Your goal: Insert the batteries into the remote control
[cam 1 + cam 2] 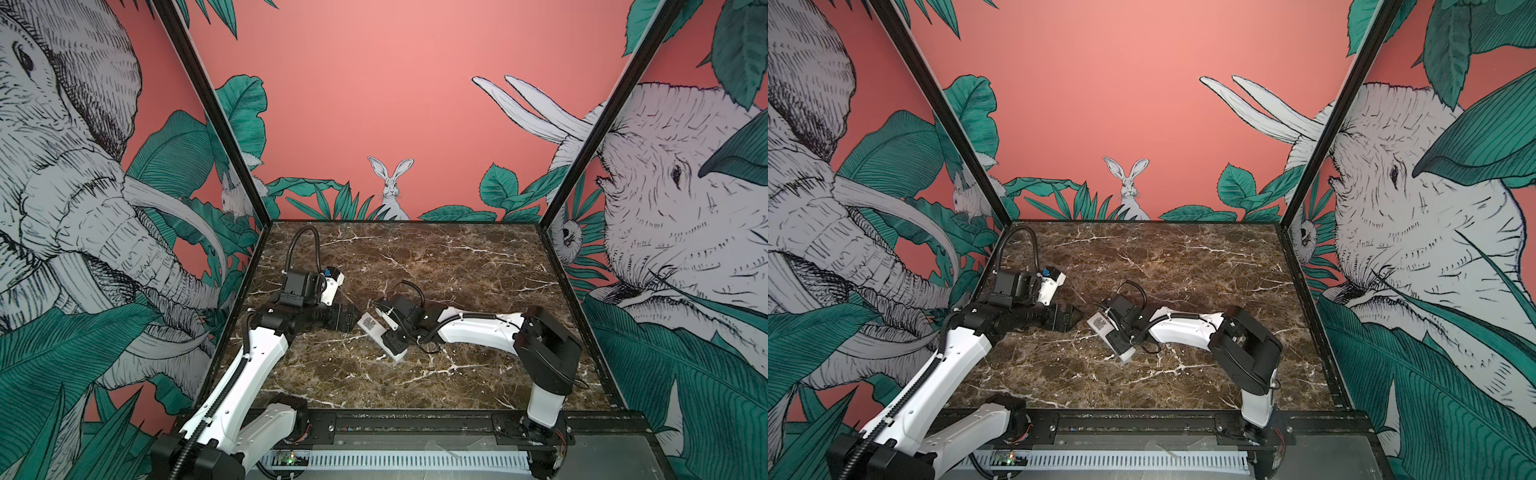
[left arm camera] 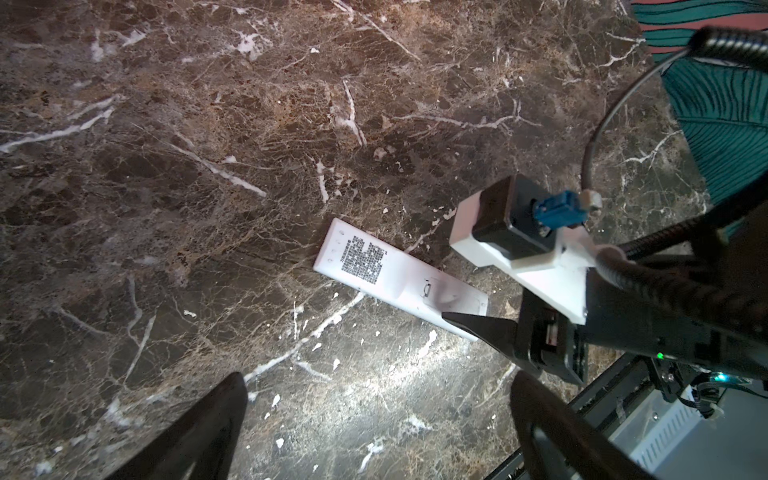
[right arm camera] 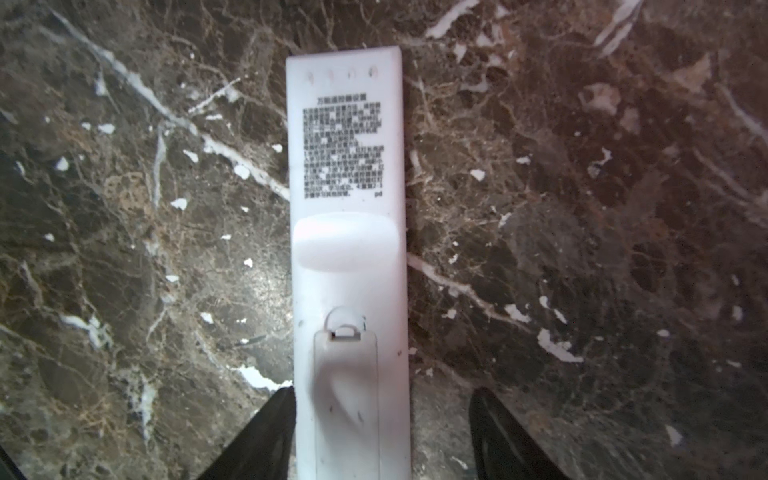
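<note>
On veined marble tabletop (image 1: 415, 257), white remote control (image 3: 347, 257) lies back-up, cover (image 3: 347, 395) shut, straddled by released right claw (image 3: 382, 391); left claw (image 2: 378, 376) likewise released.

Even, bright light. Both top views bow at 3 and 9 o'clock. Wrist views are soft; glare whitens the surface (image 2: 386, 382) and the remote control (image 3: 349, 249).

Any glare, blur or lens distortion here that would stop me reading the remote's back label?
Right wrist view: the slim white rectangular remote control is overexposed, its printed black label soft and illegible. Left wrist view: a bright glare patch on the brown marble table, label blocky. In both top views: the wide-angle lens splays the black frame posts; the remote is tiny.
</note>
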Motion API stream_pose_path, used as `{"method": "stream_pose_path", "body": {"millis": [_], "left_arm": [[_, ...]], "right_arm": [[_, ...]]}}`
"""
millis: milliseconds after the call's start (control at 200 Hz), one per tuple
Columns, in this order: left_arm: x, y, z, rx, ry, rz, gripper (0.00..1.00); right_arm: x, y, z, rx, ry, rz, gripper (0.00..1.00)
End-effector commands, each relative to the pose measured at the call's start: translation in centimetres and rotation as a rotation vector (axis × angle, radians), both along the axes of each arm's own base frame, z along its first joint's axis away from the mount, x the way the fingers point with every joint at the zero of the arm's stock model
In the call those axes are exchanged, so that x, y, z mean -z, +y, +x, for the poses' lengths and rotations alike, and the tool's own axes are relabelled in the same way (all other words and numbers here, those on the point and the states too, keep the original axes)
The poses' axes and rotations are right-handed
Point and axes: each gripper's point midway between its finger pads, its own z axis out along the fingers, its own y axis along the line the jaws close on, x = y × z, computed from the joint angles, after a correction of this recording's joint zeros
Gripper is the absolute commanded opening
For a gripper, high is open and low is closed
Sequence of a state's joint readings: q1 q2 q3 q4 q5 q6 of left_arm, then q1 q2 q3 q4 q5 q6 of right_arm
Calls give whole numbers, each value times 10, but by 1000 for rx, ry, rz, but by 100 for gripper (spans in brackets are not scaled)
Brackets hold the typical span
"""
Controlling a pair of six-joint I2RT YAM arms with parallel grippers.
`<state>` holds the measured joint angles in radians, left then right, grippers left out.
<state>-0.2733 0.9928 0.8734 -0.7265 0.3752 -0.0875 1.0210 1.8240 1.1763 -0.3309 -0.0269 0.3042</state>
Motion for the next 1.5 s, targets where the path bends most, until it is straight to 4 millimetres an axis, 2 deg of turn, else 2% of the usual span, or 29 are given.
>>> {"method": "stream_pose_path", "body": {"millis": [0, 55, 145, 390, 495, 630, 685, 825, 920, 1040, 1100, 1120, 1170, 1290, 1385, 1495], "left_arm": [[0, 3, 0, -14, -11, 0, 99], [0, 2, -1, -12, -12, -1, 99], [-1, 2, -1, -14, -15, -3, 99], [-8, 1, -4, -15, -28, -24, 99], [-10, -1, -5, -17, -28, -47, 99], [-12, -8, -4, -26, -33, -106, 99], [-13, -12, -2, -30, -33, -148, 99], [-21, -24, 4, -42, -61, -260, 99], [-39, -30, 6, -26, -143, -319, 99], [-66, -45, 3, 52, -228, -445, 99], [-76, -51, 2, 86, -261, -504, 99], [-80, -54, 1, 99, -272, -525, 99], [-85, -59, 0, 125, -289, -565, 100], [-93, -77, -2, 211, -315, -634, 99], [-103, -93, -4, 279, -334, -686, 99], [-111, -95, 5, 265, -357, -698, 99]], "right_arm": [[-5, -3, -6, -16, -8, -10, 77], [1, -3, -9, -24, 5, -19, 82], [10, 0, -12, -34, 18, -40, 84], [30, 5, -14, -36, 20, -89, 82], [35, 2, -13, -29, 13, -120, 73], [35, -2, -11, -21, 2, -151, 46], [31, -2, -11, -21, -4, -147, 42], [-7, 4, -1, -13, -12, -40, 37], [-41, 3, 9, 20, 18, 109, 32], [-80, -3, 19, 61, 78, 325, 32], [-90, -6, 22, 65, 115, 393, 31], [-107, -8, 22, 59, 104, 439, 31], [-122, -11, 22, 55, 118, 500, 30], [-160, -11, 15, 5, 161, 678, 29], [-192, -8, -1, -88, 181, 817, 29], [-220, -9, -15, -156, 212, 926, 28]]}}
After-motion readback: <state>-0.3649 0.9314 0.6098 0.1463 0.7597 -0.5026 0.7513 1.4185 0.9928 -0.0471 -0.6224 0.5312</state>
